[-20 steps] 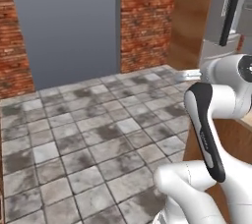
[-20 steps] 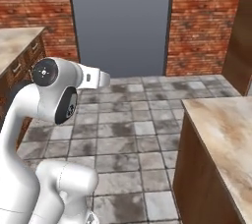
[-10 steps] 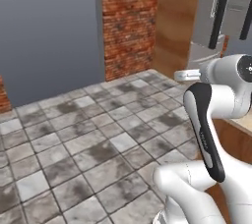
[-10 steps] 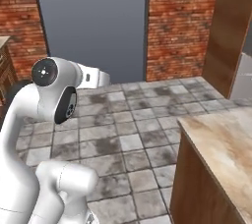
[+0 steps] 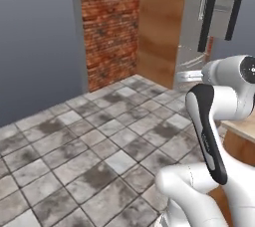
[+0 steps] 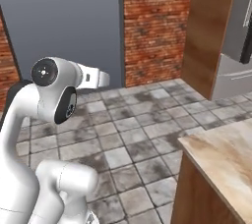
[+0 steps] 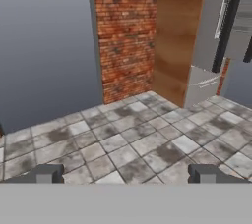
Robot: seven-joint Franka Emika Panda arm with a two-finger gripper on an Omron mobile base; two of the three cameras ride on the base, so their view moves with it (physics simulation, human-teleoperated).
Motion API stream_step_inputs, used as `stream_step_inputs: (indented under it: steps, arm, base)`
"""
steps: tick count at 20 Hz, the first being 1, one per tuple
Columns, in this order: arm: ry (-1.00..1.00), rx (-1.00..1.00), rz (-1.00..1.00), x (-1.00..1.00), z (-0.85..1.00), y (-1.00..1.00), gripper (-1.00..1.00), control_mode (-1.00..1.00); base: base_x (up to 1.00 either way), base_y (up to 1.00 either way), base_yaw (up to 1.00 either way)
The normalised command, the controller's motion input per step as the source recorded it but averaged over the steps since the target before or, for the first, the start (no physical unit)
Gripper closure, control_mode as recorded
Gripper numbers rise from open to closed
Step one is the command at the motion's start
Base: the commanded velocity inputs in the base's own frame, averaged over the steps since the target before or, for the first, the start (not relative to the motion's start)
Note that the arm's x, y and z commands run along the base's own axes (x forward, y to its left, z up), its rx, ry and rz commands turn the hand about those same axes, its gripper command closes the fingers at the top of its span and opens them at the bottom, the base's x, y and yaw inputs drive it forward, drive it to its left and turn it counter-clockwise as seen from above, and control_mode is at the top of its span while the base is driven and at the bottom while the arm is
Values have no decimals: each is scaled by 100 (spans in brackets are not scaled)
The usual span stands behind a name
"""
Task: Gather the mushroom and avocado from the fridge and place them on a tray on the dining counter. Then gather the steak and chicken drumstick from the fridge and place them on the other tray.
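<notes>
I see the fridge (image 7: 224,31) ahead and to the right in the hand view, grey with dark vertical door edges, its doors open, a drawer front below; it also stands at the upper right of the left base view (image 5: 219,17) and at the right edge of the right base view (image 6: 241,46). A tall wooden panel (image 7: 174,36) sits just beside its left side, then a red brick wall (image 7: 125,31), then a plain grey wall (image 7: 47,46). Grey stone floor (image 7: 142,144) tiles run between me and the fridge, which is well apart from the arm. My pincer (image 7: 125,175) hangs spread wide, nothing between its fingertips (image 7: 47,174). A corner of a beige marble-look counter (image 6: 221,154) with a wooden front shows at the lower right of the right base view.
</notes>
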Motion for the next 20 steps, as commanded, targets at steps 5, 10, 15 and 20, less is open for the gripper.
stream_step_inputs:
  steps: [5, 10, 15, 20]
  arm:
    - [0, 0, 0, 0, 0, 0, -100, 100]
    - [0, 0, 0, 0, 0, 0, -100, 100]
    - [0, 0, 0, 0, 0, 0, -100, 100]
    - [0, 0, 0, 0, 0, 0, -100, 100]
  base:
    - [73, 31, -33]
    - [67, 12, -32]
    - [66, 12, -33]
    - [59, 7, -37]
